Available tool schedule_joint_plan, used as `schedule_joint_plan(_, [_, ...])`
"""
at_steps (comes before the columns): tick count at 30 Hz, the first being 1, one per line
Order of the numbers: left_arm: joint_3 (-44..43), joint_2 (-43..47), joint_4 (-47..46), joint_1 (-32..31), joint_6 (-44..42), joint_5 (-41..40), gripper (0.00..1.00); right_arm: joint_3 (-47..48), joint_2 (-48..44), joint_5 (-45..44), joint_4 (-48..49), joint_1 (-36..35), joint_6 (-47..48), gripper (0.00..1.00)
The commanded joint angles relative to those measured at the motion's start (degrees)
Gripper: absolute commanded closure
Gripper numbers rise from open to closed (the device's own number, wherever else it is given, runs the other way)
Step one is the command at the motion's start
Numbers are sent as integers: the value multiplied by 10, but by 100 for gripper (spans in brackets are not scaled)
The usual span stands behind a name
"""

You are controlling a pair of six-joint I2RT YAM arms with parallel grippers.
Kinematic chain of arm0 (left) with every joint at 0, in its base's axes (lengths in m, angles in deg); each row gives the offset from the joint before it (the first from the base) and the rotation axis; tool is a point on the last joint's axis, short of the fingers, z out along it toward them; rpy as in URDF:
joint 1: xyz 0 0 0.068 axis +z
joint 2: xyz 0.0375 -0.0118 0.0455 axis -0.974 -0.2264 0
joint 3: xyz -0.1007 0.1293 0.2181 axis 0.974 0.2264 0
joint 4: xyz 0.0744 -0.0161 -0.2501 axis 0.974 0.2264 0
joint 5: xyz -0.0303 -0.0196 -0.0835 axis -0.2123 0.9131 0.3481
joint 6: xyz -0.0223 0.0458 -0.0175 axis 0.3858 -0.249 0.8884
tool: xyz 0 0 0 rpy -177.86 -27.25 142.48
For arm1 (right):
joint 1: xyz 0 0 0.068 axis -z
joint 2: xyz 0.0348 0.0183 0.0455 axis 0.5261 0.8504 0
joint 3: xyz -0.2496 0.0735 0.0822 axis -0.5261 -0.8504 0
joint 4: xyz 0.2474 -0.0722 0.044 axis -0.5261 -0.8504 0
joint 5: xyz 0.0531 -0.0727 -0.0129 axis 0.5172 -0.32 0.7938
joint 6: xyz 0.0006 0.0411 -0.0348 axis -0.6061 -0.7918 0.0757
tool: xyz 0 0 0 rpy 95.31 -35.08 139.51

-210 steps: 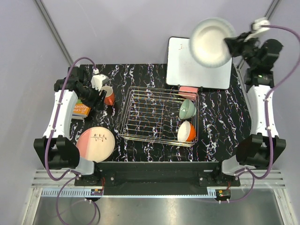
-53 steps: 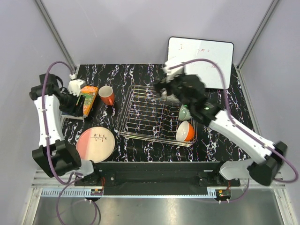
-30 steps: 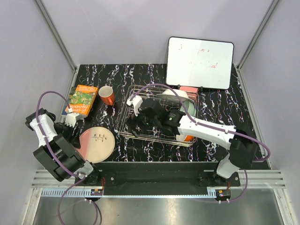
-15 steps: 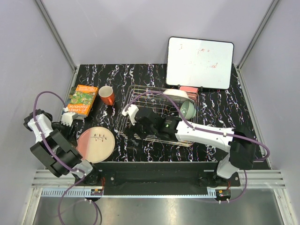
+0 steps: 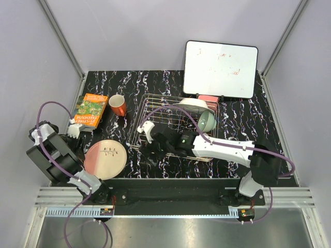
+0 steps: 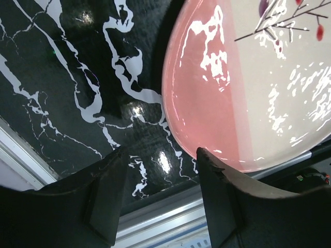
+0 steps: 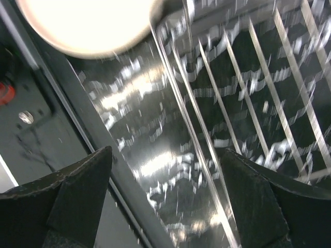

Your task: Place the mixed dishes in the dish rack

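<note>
The silver wire dish rack stands mid-table. A white plate leans upright at its back, with a pale green bowl to the right of it. An orange-red mug stands left of the rack. The pink-and-cream plate lies at the front left. My right gripper hangs open and empty over the rack's front-left corner. My left gripper is open just left of the pink-and-cream plate, apart from its rim. My right arm covers the rack's front right.
A green-orange book lies at the left. A whiteboard stands behind the rack, with a small pink block at its foot. The table's front rail runs close in front of both grippers.
My right gripper has drawn back from inside the rack toward its front-left corner, empty. The left arm has moved down beside the pink-and-cream plate.
</note>
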Motion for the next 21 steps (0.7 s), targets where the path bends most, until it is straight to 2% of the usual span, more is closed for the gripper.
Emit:
schedule_joint_plan(1, [-1,-17,-25,4,-4,1,42,-53,-48,-24,-15,-1,-59,9])
schedule_joint_plan(11, [-5,-59,-55,-16,12,2,44,-93,-99,-33,-33,-8,-91,12])
schedule_joint_plan(16, [9,-64,-73,-40,29,-4,44,-70,-115,-90,-48,-32,-80,13])
schedule_joint_plan(21, [10,-68,-88,-55,42,-8,45,-55,-122,-39,-62,-34,-95,15])
